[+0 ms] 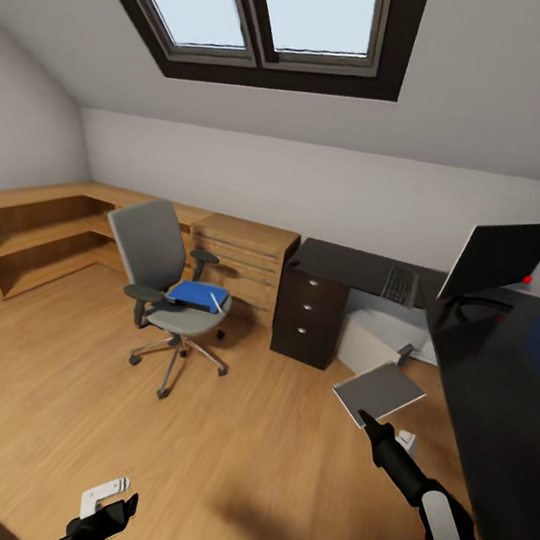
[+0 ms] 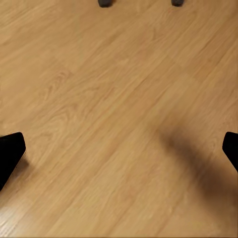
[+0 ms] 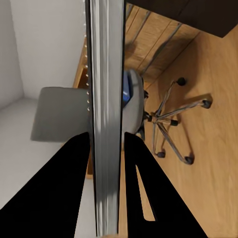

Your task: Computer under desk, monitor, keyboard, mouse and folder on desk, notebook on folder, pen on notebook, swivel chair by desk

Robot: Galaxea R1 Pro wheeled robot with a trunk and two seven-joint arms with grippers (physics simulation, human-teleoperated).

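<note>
Right gripper clenched on notebook edge, airborne at 4 o'clock; left gripper released, idle; blue folder on swivel chair at 9 o'clock; keep notebook level, park it on desk until folder's moved.

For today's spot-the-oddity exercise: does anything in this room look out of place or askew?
Yes. The keyboard leans tilted over the desk corner, and the folder lies on the chair seat.
</note>
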